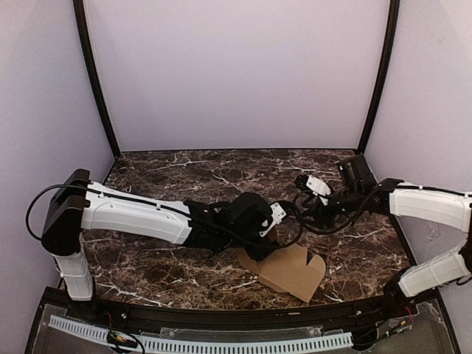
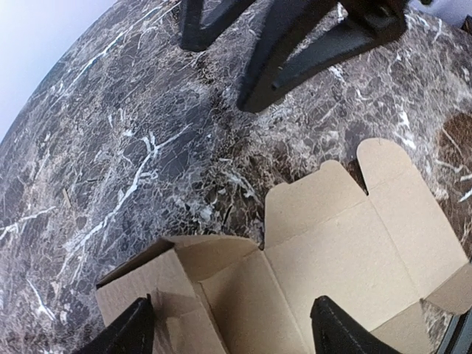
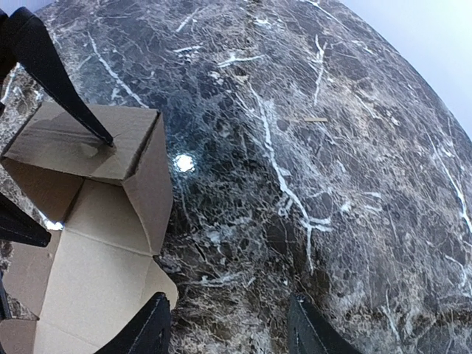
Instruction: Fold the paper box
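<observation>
The paper box (image 1: 289, 270) is a plain brown cardboard sheet lying on the marble table, partly folded. Its flat panels spread to the right and one end is raised into walls (image 2: 158, 273). My left gripper (image 1: 259, 240) is open right over that raised end. In the left wrist view its fingertips (image 2: 133, 328) stand wide apart with cardboard between them. In the right wrist view one left finger (image 3: 66, 85) touches the raised panel (image 3: 85, 140). My right gripper (image 1: 304, 206) is open and empty, over bare marble just beyond the box (image 3: 96, 258).
The dark marble tabletop (image 1: 184, 173) fills the enclosure, with lilac walls behind and on both sides and black corner posts (image 1: 99, 88). The right gripper's fingers (image 2: 295, 51) show at the top of the left wrist view. A black rail runs along the near edge (image 1: 221, 317).
</observation>
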### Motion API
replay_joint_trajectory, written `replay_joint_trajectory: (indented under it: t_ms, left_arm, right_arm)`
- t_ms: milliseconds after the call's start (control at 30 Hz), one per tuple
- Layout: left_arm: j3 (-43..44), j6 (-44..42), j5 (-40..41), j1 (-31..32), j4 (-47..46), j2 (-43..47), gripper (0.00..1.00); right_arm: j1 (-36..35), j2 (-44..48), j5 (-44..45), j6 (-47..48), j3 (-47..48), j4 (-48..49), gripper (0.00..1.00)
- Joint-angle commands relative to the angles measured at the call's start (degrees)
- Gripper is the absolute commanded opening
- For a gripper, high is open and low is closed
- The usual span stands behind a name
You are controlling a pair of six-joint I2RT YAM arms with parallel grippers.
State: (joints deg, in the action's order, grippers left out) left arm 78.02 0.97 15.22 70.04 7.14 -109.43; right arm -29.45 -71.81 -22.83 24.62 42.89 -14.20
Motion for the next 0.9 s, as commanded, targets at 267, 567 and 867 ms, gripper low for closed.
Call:
replay_joint_trajectory:
  t_ms: [267, 567, 867]
  left_arm:
    - [-8.18, 2.31, 0.14, -4.55, -8.05, 15.73, 0.87]
    - [-3.97, 20.80, -10.14, -14.94, -2.50, 10.78, 0.78]
    - [-1.68, 26.05, -21.46, -15.00, -5.20, 3.09, 0.70]
  right_arm:
    - [-2.94, -11.59, -10.27, 4.11, 4.78, 2.34, 0.56]
    - [-7.22, -21.81, -11.25, 2.62, 7.59, 3.91, 0.29]
    - [-8.27, -23.08, -10.56, 1.06, 6.76, 4.75, 0.01]
